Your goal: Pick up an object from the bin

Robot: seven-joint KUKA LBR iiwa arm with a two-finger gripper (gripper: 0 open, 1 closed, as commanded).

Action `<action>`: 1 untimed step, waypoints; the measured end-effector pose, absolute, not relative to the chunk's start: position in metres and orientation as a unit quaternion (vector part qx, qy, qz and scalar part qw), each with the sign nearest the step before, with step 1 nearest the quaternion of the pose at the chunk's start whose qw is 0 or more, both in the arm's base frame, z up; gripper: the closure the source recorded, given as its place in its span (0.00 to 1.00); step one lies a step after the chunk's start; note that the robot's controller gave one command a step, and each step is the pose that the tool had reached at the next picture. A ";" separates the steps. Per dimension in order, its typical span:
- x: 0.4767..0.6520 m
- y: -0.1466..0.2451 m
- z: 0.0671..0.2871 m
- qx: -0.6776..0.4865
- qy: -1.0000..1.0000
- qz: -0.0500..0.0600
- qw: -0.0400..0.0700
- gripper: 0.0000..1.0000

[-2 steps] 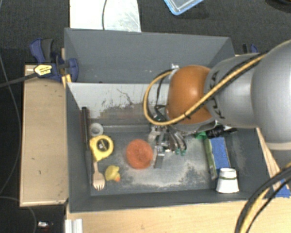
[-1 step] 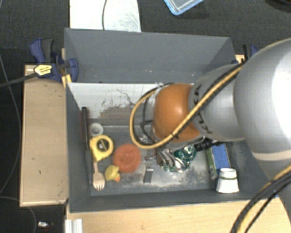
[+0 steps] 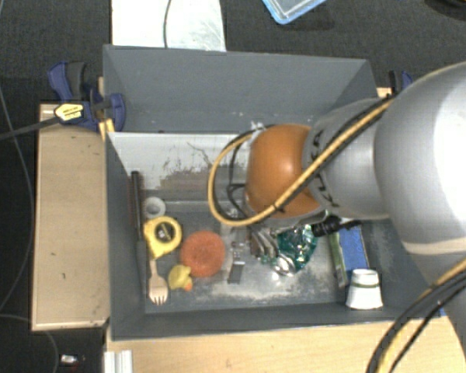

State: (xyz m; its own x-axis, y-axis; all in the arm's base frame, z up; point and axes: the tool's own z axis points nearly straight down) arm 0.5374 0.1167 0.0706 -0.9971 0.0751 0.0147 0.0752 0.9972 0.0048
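My gripper [image 3: 248,258] hangs low over the middle of the bin floor, under the arm's orange dome, and stands open with nothing between its fingers. Just to its left lies a round orange fuzzy thing [image 3: 203,253]. On its right a crumpled green and white packet [image 3: 293,247] touches or nearly touches the right finger. A yellow tape measure [image 3: 162,235] lies further left, with a small yellow and orange toy [image 3: 179,277] below it.
A pale fork [image 3: 157,287] lies at the bin's front left, a grey cap [image 3: 154,207] and a dark stick [image 3: 136,208] by the left wall. A blue flat thing [image 3: 351,249] and a white cup [image 3: 364,289] sit at the right. The arm covers the bin's right back.
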 end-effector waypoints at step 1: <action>0.544 0.108 0.071 -0.064 -0.998 -0.003 0.007 0.00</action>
